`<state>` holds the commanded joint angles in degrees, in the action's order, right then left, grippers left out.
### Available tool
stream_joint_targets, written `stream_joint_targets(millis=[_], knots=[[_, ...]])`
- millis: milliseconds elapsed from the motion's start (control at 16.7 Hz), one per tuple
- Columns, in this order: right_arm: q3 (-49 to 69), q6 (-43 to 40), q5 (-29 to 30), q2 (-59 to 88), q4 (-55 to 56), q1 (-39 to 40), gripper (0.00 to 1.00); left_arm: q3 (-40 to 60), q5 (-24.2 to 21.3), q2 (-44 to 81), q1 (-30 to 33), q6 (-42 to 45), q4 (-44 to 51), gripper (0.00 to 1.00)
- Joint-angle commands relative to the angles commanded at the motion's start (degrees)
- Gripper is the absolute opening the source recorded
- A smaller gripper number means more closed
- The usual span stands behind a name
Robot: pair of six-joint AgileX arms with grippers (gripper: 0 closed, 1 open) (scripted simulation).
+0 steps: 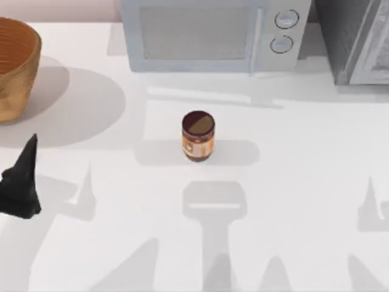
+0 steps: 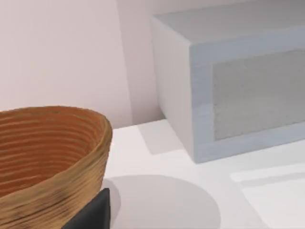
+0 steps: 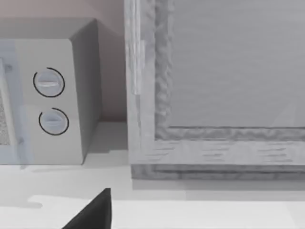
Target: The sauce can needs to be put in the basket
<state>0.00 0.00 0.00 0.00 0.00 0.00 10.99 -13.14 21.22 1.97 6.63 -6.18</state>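
The sauce can (image 1: 198, 135) stands upright in the middle of the table (image 1: 292, 201), just in front of the microwave (image 1: 213, 33) and untouched — so this looks like the very start, before any reach. The basket (image 1: 15, 67) sits well to the left of the microwave, at the table's far left edge, well apart from the can. The left gripper (image 1: 23, 182) hangs low on that side, in front of the basket and some way left of the can; I can't tell whether its jaws are spread or pressed together, as just a dark wedge of it shows. It holds nothing, that much is plain. The right arm is parked off to the right of the microwave; its wrist view catches a dark finger tip (image 3: 95, 212) and I can't tell its jaw state either. The next move, as I judge it, calls for one gripper to travel to the can, close around its body, lift it and carry it left to the basket. The top view gives can and basket together; the left wrist view adds the basket's ribbed wall up close beside the microwave's side, while the right wrist view adds the microwave's two dials (image 3: 50, 102) and a grey cabinet (image 3: 214, 90) just right of it.
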Motion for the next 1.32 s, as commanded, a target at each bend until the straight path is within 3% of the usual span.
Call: stream_joint_targets(millis=[840,1080,1320], knots=[[0.0,0.0,0.0,0.0,0.0,0.0,1.0,37.41,-44.39,84.04,6.17,22.45,-20.99,1.0],[0.0,0.0,0.0,0.0,0.0,0.0,1.0,44.71,-53.02,100.84,7.39,26.81,-25.1,1.0],[0.0,0.0,0.0,0.0,0.0,0.0,1.0,48.25,-57.23,108.38,7.99,28.91,-27.09,1.0]])
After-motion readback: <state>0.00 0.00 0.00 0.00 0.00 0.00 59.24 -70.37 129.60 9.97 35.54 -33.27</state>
